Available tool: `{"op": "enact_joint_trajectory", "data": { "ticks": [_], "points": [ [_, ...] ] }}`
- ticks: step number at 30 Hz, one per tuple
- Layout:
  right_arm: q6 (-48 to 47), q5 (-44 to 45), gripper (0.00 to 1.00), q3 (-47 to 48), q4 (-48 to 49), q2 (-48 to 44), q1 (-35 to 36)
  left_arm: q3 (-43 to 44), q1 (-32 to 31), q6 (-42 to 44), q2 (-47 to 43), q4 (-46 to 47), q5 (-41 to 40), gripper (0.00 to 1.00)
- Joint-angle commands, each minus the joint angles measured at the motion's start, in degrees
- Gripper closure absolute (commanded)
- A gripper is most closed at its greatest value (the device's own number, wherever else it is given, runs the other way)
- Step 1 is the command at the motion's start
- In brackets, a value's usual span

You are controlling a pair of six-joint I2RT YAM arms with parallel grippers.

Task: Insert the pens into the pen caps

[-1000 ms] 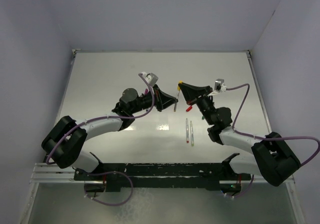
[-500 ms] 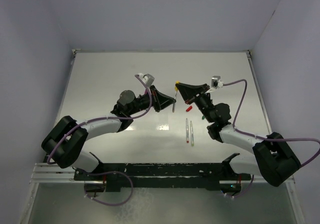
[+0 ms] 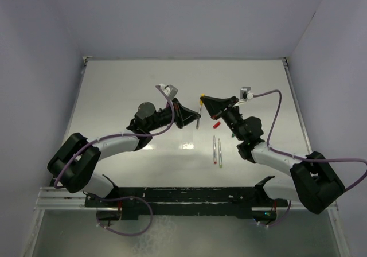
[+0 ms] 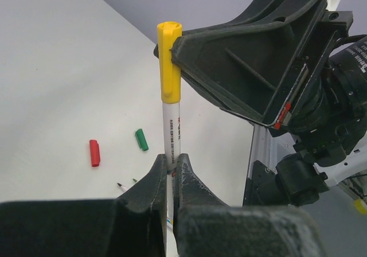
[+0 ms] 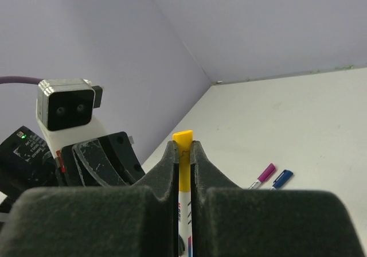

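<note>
Over the white tabletop [image 3: 143, 79], the left hand [image 4: 172, 171] is clamped tight on the barrel of an upright white pen [image 4: 171, 128]. The right hand [image 5: 183, 154] is pinched closed on the yellow cap [image 4: 169, 62], which sits over that pen's top end. Two bare pens [image 3: 217, 150] lie side by side, nearer the arm bases than the yellow cap. A red cap [image 4: 94, 152] and a green cap [image 4: 141, 139] lie on the tabletop, apart from it.

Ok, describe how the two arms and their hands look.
The left arm and right arm have white links between bulky black joints, each trailed by a purple cable. The left hand and right hand are black, wedge-shaped, with rough matte fingers; a small white-and-grey camera rides each wrist.
</note>
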Motion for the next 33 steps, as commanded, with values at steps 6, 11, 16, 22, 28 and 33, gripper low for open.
{"op": "enact_joint_trajectory", "data": {
  "ticks": [6, 11, 16, 22, 28, 33],
  "points": [
    [-3.6, 0.1, 0.78, 0.8, -15.4, -1.9, 2.8, 8.6, 2.2, 5.2, -0.5, 5.8, -5.2, 1.00],
    [-5.0, 4.5, 0.58, 5.2, -19.4, -5.8, 2.8, 6.4, 1.9, 6.9, 2.5, 0.9, -4.0, 1.00],
    [-8.8, 10.9, 0.51, 6.6, -23.6, -12.6, 2.8, 5.0, 1.8, 9.2, 5.2, -5.9, -6.4, 1.00],
    [-11.0, 20.0, 0.49, 7.2, -37.0, -20.5, 2.8, 12.7, 1.9, 15.7, 7.1, -27.6, -17.7, 1.00],
    [-10.8, 25.5, 0.49, 6.5, -46.7, -26.1, 2.8, 23.9, 2.0, 19.9, 13.1, -48.9, -31.4, 1.00],
    [-10.2, 27.0, 0.49, 6.4, -50.2, -27.3, 2.8, 27.0, 2.0, 18.3, 18.4, -53.9, -32.6, 1.00]
  ]
}}
